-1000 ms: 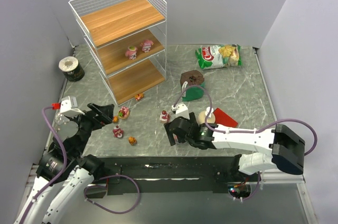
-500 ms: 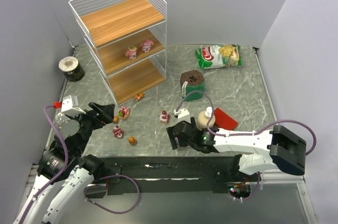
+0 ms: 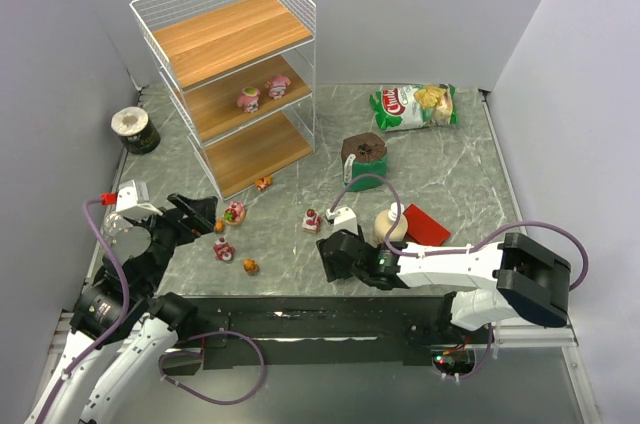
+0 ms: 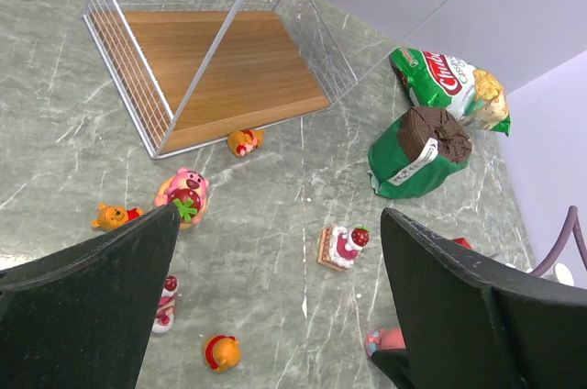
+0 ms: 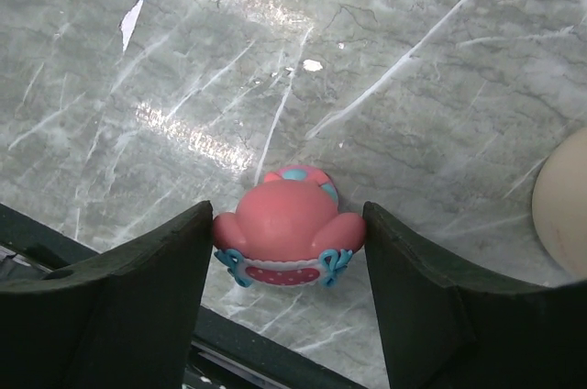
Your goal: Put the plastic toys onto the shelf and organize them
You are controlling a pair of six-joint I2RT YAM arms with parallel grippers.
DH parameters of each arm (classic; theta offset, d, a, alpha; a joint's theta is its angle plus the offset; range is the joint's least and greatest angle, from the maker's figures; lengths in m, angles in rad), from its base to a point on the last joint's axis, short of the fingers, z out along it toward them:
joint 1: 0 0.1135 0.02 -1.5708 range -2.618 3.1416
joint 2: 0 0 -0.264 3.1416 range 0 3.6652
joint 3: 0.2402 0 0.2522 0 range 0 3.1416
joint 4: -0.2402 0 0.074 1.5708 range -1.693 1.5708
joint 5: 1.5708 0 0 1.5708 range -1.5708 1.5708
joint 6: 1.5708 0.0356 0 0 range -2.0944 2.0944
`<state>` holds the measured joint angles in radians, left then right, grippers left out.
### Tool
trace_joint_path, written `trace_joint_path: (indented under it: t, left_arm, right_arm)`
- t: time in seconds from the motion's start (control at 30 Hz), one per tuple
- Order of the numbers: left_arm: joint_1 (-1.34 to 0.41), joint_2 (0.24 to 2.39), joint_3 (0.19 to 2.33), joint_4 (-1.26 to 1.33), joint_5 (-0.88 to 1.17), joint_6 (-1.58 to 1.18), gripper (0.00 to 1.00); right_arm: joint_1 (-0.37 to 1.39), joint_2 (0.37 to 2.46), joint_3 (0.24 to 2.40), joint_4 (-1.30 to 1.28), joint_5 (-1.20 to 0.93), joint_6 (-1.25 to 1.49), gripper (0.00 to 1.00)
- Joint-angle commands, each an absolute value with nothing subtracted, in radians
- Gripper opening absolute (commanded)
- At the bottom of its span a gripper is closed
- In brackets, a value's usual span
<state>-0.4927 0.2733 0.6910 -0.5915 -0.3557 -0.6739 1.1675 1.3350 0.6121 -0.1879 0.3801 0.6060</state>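
In the right wrist view a pink toy [image 5: 289, 224] with blue bows lies on the marble table, near its front edge. My right gripper [image 5: 289, 215] has closed in on it, and both fingers touch its sides. From above, the right gripper [image 3: 335, 256] hides that toy. My left gripper [image 4: 280, 215] hangs open above the table with nothing in it. Loose toys lie below it: a strawberry cake [image 4: 341, 246], an orange figure [image 4: 221, 351] and a pink bear [image 4: 186, 192]. The shelf [image 3: 230, 74] stands at the back left, and two pink toys [image 3: 249, 98] sit on its middle tier.
A cream bottle [image 3: 390, 224] and a red box [image 3: 425, 224] sit just right of my right gripper. A green pouch [image 3: 362, 159] and a chip bag [image 3: 415, 104] lie further back. A dark round tin [image 3: 133, 129] stands left of the shelf.
My right gripper has lowered toward the table top and its jaws have narrowed onto the pink toy. The left arm has barely shifted.
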Motion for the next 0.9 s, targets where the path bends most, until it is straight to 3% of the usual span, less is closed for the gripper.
trace_joint_path:
  t: [0.0, 0.27, 0.37, 0.7, 0.87]
  left_arm:
    - [-0.495, 0.279, 0.693, -0.569, -0.35, -0.676, 0.96]
    - [-0.495, 0.275, 0.693, -0.569, -0.353, -0.676, 0.96]
    - [-0.495, 0.272, 0.693, -0.569, -0.356, -0.675, 0.96]
    - [-0.495, 0.267, 0.719, -0.6, -0.413, -0.676, 0.96]
    - [-0.495, 0.282, 0.761, -0.669, -0.561, -0.69, 0.96]
  right_arm:
    - [1.172, 1.327, 0.624, -0.184, 0.411, 0.632, 0.63]
    - [1.173, 1.299, 0.693, -0.199, 0.417, 0.578, 0.14]
    - [1.172, 1.301, 0.774, -0.218, 0.405, 0.531, 0.06]
    - [1.134, 1.503, 1.272, -0.255, 0.321, 0.296, 0.06]
    - [1.074, 1.681, 1.575, -0.314, 0.255, 0.218, 0.06]
